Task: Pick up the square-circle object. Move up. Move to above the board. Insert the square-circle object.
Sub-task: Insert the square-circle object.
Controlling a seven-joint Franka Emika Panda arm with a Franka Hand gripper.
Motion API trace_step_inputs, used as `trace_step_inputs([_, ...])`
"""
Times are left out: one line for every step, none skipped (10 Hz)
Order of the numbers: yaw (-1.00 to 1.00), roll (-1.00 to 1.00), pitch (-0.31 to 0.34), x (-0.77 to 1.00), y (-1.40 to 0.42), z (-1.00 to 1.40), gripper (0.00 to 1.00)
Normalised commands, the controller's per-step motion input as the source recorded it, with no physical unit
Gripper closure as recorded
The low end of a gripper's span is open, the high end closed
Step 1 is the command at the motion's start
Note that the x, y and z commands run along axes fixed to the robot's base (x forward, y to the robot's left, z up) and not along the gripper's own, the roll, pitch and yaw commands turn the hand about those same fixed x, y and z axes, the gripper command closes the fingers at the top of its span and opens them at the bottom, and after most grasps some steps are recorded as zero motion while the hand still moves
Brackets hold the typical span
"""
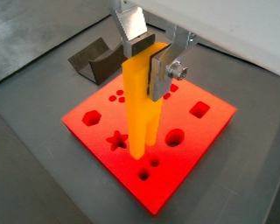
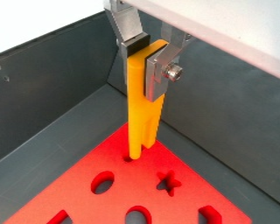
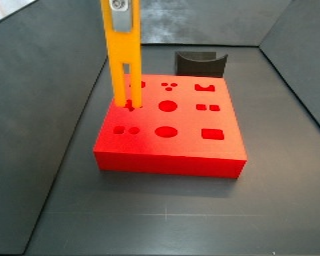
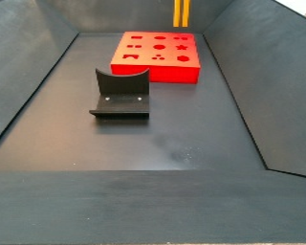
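My gripper is shut on the top of the square-circle object, a slim yellow-orange peg with two long prongs. It hangs upright with the prongs pointing down. In both wrist views the silver fingers clamp its joined end. The prong tips hang in the air above the red board, near one corner. In a side view the peg stands over the board's far left part, with the gripper at the frame's top. In a side view only the prongs show above the board.
The dark fixture stands on the floor just beside the board and also shows in a wrist view and a side view. Sloping dark grey bin walls surround the floor on all sides.
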Motion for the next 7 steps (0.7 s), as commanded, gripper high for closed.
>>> trace_step_inputs([0.0, -0.07, -0.256, 0.0, -0.12, -0.15, 1.0])
trace_step_inputs([0.0, -0.1, -0.286, 0.0, -0.1, -0.17, 1.0])
trace_step_inputs([0.0, -0.09, -0.257, 0.0, -0.08, -0.16, 1.0])
trace_step_inputs([0.0, -0.01, -0.131, -0.13, -0.08, -0.15, 1.0])
trace_step_inputs([0.0, -0.01, -0.09, -0.09, 0.0, -0.19, 1.0])
trace_step_inputs([0.0, 0.0, -0.033, -0.11, 0.0, -0.23, 1.0])
trace_step_inputs([0.01, 0.0, 0.0, -0.07, 0.0, -0.23, 1.0])
